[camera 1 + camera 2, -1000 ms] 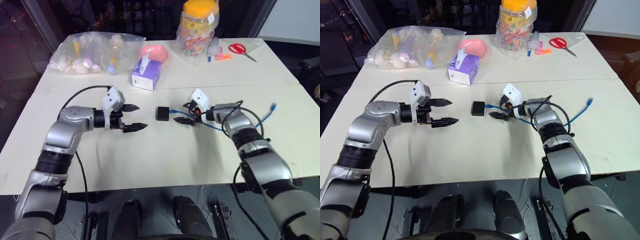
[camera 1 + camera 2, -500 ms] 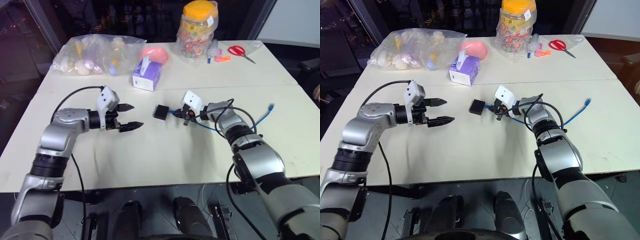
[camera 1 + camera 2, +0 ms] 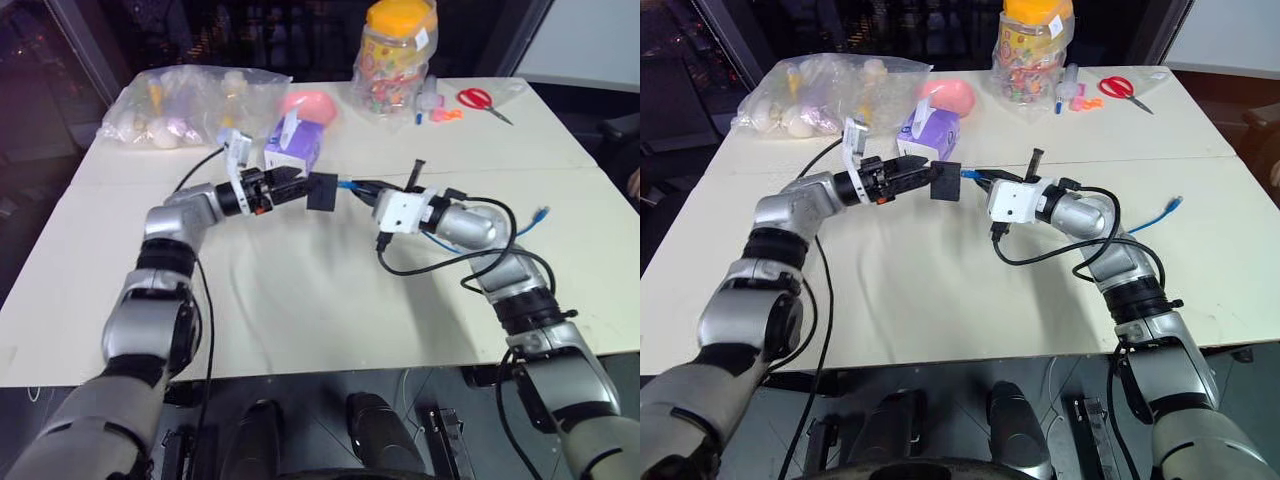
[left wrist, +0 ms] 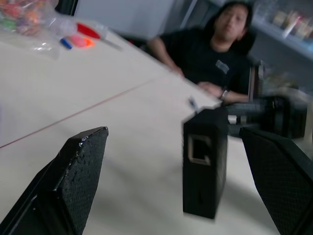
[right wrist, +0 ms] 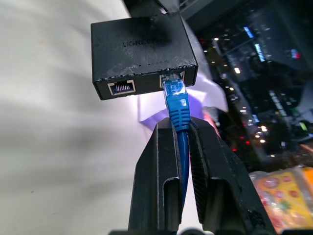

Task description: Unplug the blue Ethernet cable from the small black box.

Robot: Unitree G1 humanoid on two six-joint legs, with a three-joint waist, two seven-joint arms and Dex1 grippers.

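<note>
Lettering on the small black box (image 5: 144, 51) reads "UGREEN", faint on its upper face in my right wrist view. I have the box lifted clear of the table (image 3: 330, 300), just left of centre in the head view, in front of the purple tissue box (image 3: 292, 150). My right gripper (image 5: 178, 147) is clamped tight on the blue Ethernet cable (image 5: 177, 105) just behind its plug, which sits in one of the box's two ports; the other port is empty. My left gripper (image 3: 297, 187) stands wide apart, its fingers (image 4: 73, 181) either side of the box without touching it. The cable runs left to right across the frame, trailing to a free plug at the right. A clear bag (image 3: 185, 105) sits upper left; a candy jar (image 3: 397, 55) and red scissors (image 3: 483, 100) sit along the top. A person (image 4: 215, 54) sits beyond the table.
</note>
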